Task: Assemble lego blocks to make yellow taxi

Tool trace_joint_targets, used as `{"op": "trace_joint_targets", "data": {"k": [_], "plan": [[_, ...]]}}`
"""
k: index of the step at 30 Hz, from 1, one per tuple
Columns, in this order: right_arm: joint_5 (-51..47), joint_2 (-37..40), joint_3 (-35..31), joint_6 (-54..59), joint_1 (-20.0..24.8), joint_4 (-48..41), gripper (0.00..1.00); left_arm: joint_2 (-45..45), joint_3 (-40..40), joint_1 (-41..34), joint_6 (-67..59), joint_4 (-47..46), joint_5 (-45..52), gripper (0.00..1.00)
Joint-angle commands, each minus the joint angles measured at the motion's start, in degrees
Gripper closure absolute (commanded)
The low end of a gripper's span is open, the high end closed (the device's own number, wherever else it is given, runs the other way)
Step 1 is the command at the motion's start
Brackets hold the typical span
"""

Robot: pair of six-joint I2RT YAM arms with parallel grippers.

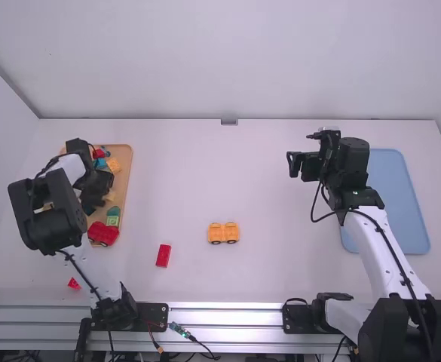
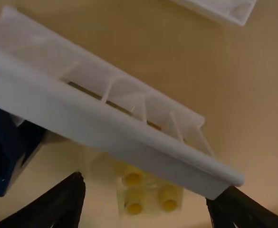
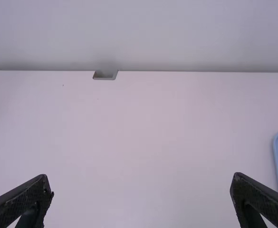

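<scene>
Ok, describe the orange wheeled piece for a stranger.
On the white table, look between the tan tray and the blue tray. A small orange piece sits there. Dark wheels and colour set it apart from the plain red block to its left.

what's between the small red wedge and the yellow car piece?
High view: a red block lies between wedge and car piece; nearer the wedge, the left arm hides part of the stretch.

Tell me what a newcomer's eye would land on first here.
Probably the orange wheeled block car, at mid-table in the high view. Next, the left arm folded over the tan tray of colourful blocks at left. In the left wrist view, a long white ribbed piece slants across.
</scene>
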State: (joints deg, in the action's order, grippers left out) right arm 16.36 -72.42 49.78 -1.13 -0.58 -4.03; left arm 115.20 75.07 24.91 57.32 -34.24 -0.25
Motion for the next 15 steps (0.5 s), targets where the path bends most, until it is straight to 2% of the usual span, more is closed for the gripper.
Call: {"op": "trace_joint_targets", "data": {"k": [1, 3, 4, 5, 9, 11, 15], "plan": [[0.33, 0.39, 0.94, -0.15, -0.22, 0.04, 0.01, 1.21, 1.18, -0.15, -1.25, -0.31, -0.55, 0.38], [0.35, 0.39, 0.94, -0.13, -0.24, -0.04, 0.01, 1.21, 1.16, -0.11, -1.2, -0.17, -0.7, 0.41], [0.35, 0.39, 0.94, -0.13, -0.24, -0.17, 0.01, 1.21, 1.16, -0.2, -1.25, 0.24, -0.68, 0.48], [0.33, 0.39, 0.94, -0.13, -0.24, -0.28, 0.01, 1.21, 1.16, -0.2, -1.25, 0.42, -0.72, 0.49], [0.33, 0.39, 0.94, -0.11, -0.22, -0.52, 0.01, 1.21, 1.14, -0.15, -1.51, 0.17, -0.85, 0.51], [0.35, 0.39, 0.94, -0.13, -0.24, -0.5, 0.01, 1.21, 0.57, -0.2, -1.42, 0.48, -0.79, 0.57], [0.33, 0.39, 0.94, -0.11, -0.24, -0.5, 0.01, 1.21, -0.13, -0.22, -1.44, 2.16, -0.68, 0.59]]}}
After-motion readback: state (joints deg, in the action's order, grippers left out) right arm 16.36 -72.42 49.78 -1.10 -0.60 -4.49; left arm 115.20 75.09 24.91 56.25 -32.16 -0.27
